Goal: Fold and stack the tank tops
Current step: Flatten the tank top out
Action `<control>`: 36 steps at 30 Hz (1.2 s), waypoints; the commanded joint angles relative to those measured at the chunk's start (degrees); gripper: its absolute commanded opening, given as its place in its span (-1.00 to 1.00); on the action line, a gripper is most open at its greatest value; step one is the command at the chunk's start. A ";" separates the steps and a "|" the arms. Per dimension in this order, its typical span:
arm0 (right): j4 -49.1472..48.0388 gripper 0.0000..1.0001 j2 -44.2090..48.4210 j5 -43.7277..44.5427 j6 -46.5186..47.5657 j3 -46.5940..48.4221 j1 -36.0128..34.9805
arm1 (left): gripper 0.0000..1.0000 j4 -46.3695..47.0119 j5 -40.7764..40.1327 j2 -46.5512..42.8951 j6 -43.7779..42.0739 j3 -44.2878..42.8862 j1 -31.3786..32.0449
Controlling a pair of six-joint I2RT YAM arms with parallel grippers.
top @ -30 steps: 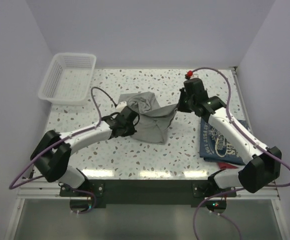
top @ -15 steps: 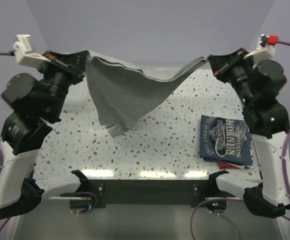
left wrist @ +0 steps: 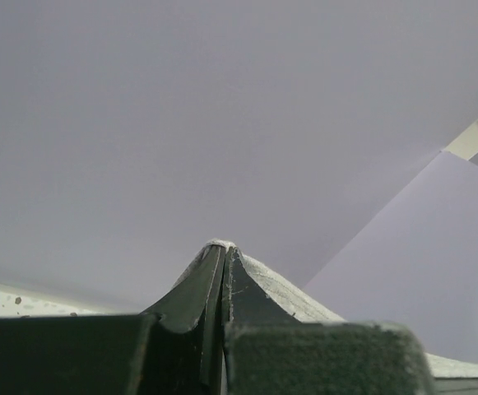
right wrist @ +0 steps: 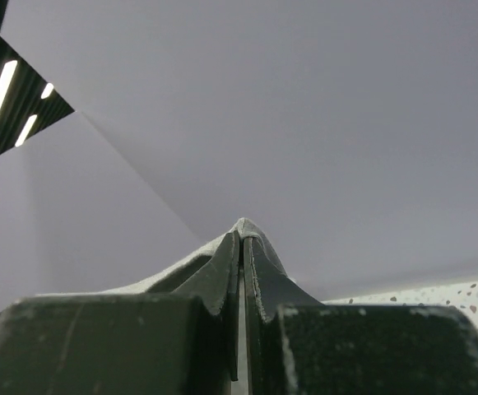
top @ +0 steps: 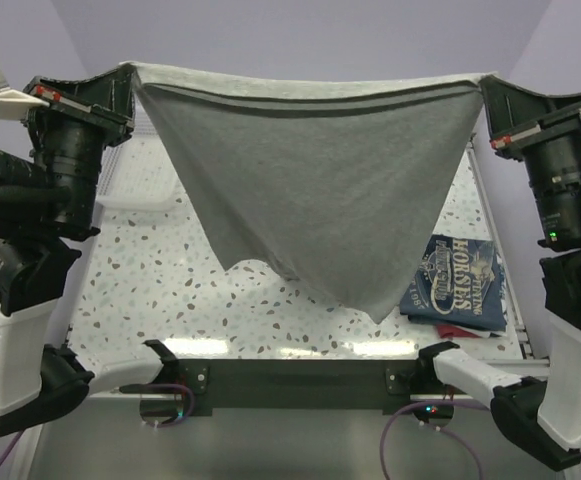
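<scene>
The light grey tank top (top: 320, 180) hangs stretched high in the air between both grippers, its lower part drooping to a point near the table's front edge. My left gripper (top: 122, 85) is shut on its left corner, and grey cloth shows over the closed fingertips in the left wrist view (left wrist: 222, 247). My right gripper (top: 490, 92) is shut on its right corner, with cloth over the tips in the right wrist view (right wrist: 243, 226). The navy tank top with white lettering (top: 460, 285) lies folded at the right of the table. A red one (top: 455, 328) peeks out beneath it.
The speckled table (top: 160, 290) lies below the hanging cloth. The white mesh basket (top: 120, 175) at the back left is mostly hidden behind the left arm. Purple walls enclose the back and sides.
Both arms rose from the table and spread apart, lifting the grey tank top from a crumpled heap and stretching it wide and taut in the air.
</scene>
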State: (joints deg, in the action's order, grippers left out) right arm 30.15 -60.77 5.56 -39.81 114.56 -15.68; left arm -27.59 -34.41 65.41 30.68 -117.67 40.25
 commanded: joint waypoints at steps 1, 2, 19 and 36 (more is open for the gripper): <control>-2.28 -1.00 -5.14 2.43 1.49 -1.71 0.13 | -1.00 5.70 -2.85 2.70 -4.13 -0.64 -0.26; -3.07 -1.00 -6.01 2.61 1.75 -2.23 0.13 | -1.00 6.84 -3.03 3.75 -4.74 -0.72 -0.17; -21.62 -1.00 -55.92 -7.41 4.57 36.84 2.85 | -1.00 42.38 56.81 54.64 27.84 -28.23 -38.04; -42.54 -1.00 -28.81 -3.02 7.74 -11.46 4.78 | -1.00 73.63 68.94 41.49 42.45 2.48 -48.08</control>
State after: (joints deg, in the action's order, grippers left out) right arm -8.91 -92.68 0.93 -32.05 117.84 -11.20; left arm 38.22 27.18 108.07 69.04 -125.64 -10.41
